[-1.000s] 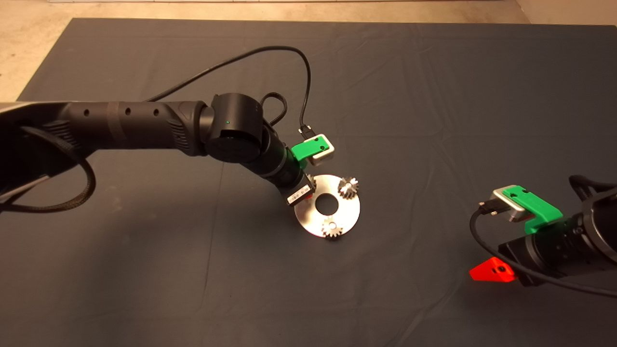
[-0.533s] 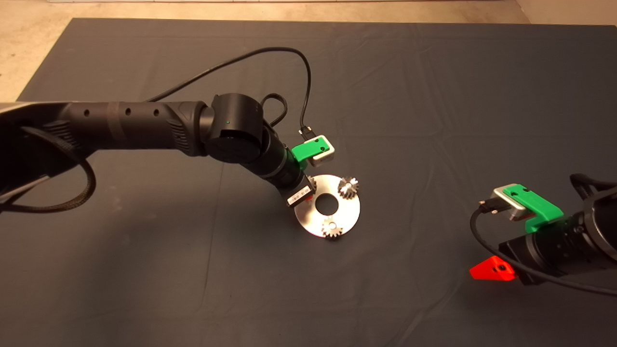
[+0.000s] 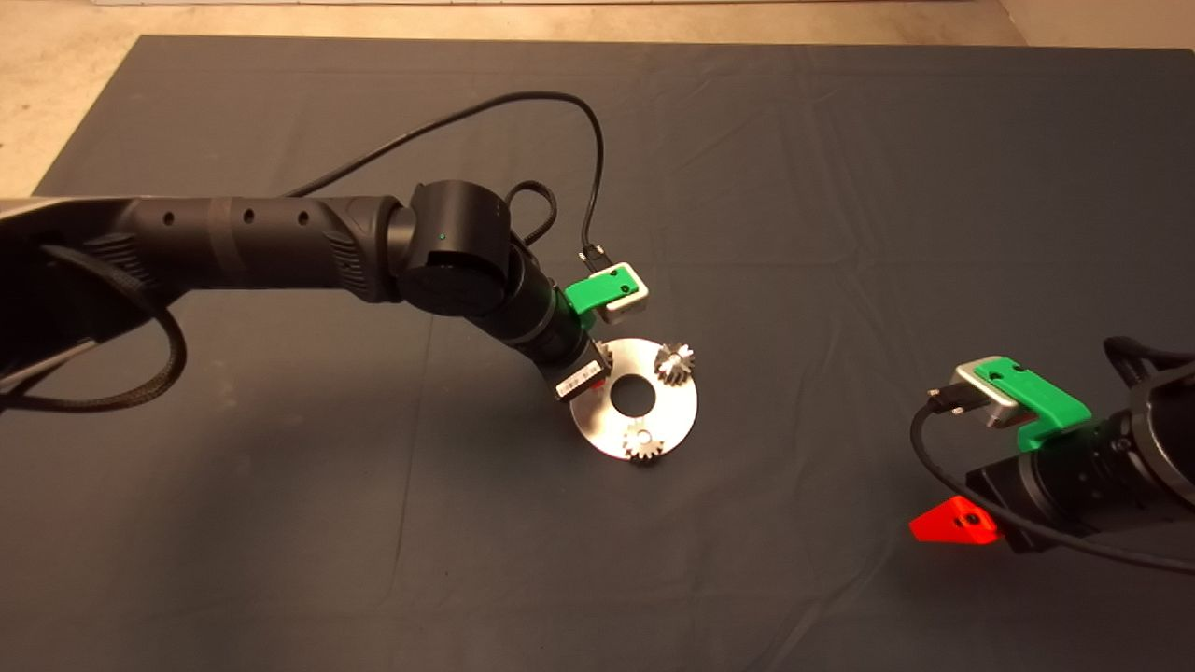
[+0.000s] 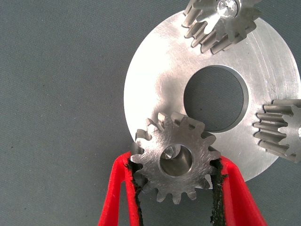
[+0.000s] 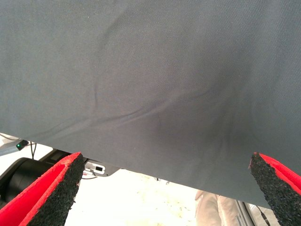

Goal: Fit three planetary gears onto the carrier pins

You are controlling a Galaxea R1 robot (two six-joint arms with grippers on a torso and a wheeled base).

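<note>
A round silver disc with a large centre hole lies mid-mat. Two planetary gears sit on carrier pins: one at the disc's far right, one at its near edge. My left gripper is at the disc's left edge, shut on a third gear, its fingers pressing both sides. Through that gear's centre hole a bit of the carrier pin shows, off-centre. My right gripper hovers open at the right of the mat, holding nothing.
The dark mat is wrinkled around the disc. The left arm's black cable loops above the disc. Pale floor lies past the mat's far and left edges.
</note>
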